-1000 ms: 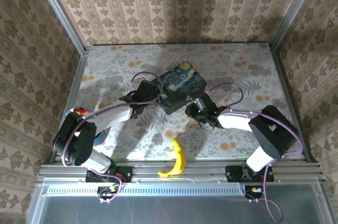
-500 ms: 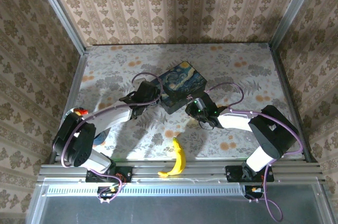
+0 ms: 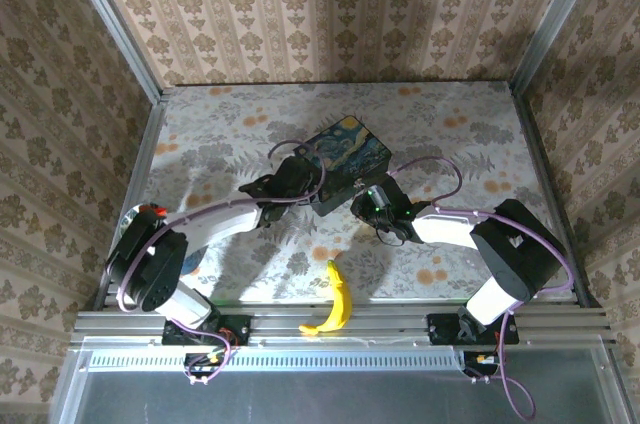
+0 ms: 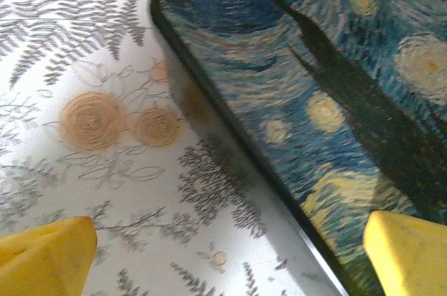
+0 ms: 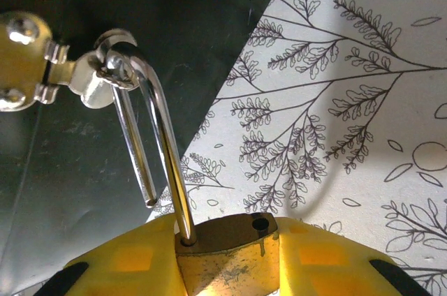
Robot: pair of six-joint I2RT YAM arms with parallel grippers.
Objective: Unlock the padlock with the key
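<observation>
The brass padlock (image 5: 230, 257) is clamped by its body between the yellow fingers (image 5: 122, 260) of my right gripper (image 5: 228, 240). Its silver shackle (image 5: 166, 149) is sprung open: one leg stands free of its hole and the loop still hangs through the ring of the clasp (image 5: 105, 72) on the painted box (image 3: 345, 156). My right gripper (image 3: 364, 201) sits at the box's front side. My left gripper (image 4: 225, 257) is open, its yellow fingertips (image 4: 43, 260) wide apart over the tablecloth beside the box lid (image 4: 328, 79), nothing between them. The key is out of view.
A banana (image 3: 336, 300) lies at the near edge of the table between the arm bases. A small red and blue object (image 3: 152, 212) sits by the left arm at the left edge. Patterned walls enclose the table (image 3: 450, 124) on three sides.
My left gripper has moved to the right, closer along the box's left side. The right gripper and the padlock have stayed where they were.
</observation>
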